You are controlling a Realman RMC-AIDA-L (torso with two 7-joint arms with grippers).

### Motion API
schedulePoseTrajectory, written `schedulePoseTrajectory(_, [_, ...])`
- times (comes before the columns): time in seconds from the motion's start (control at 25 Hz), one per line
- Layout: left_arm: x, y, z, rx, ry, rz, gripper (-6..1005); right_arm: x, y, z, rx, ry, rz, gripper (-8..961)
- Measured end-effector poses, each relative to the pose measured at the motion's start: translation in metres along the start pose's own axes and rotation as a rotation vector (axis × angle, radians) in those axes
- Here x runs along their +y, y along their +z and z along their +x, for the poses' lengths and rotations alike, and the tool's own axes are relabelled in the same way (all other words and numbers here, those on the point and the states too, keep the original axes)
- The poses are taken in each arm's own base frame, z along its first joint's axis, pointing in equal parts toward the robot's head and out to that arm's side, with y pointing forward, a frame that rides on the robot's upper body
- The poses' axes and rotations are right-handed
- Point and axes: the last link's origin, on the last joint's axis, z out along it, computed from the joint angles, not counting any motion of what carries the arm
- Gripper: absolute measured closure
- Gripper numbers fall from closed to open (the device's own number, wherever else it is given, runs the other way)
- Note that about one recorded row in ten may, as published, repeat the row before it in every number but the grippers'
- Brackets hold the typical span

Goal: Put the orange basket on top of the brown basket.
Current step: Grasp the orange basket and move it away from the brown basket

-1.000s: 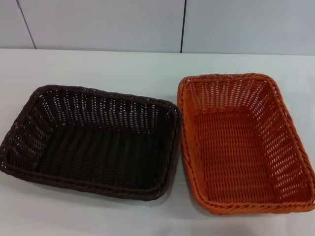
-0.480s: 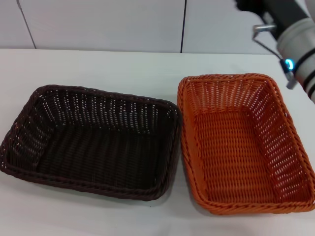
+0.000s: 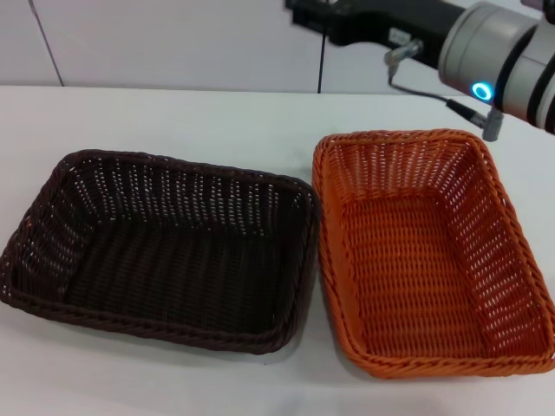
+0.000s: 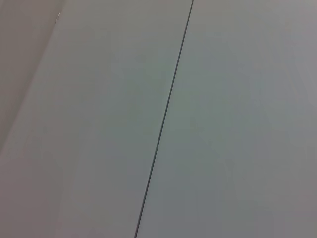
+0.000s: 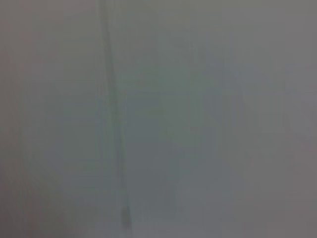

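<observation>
Still ungrasped, orange basket [image 3: 431, 251] touching brown basket [image 3: 165, 247] on the counter [image 3: 217, 121]; right gripper [image 3: 303, 12] overhead, opening perhaps untellable, risking rim snag, shoving both.

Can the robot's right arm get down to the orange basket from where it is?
Probably yes. The right arm sits above and behind the orange basket, nothing lies between them, and the basket's rim is uncovered beside the brown basket.
</observation>
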Motion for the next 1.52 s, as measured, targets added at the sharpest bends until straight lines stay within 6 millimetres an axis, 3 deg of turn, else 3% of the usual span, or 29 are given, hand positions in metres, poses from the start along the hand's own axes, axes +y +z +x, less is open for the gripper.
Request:
schedulePoseTrajectory(0.56, [0.003, 0.008, -0.003, -0.005, -0.022, 0.013, 246, 0.028, -0.006, -0.019, 0.32, -0.117, -0.403, 218])
schedulePoseTrajectory(0.84, [0.007, 0.013, -0.004, -0.003, -0.037, 0.017, 246, 0.035, -0.014, -0.02, 0.452, -0.178, -0.513, 223])
schedulePoseTrajectory(1.12, [0.007, 0.015, -0.005, -0.007, -0.045, 0.028, 247, 0.042, -0.026, -0.01, 0.556, -0.208, -0.604, 228])
schedulePoseTrajectory(1.52, [0.001, 0.014, -0.009, -0.018, -0.074, 0.079, 246, 0.052, -0.045, 0.014, 0.782, -0.384, -0.722, 234])
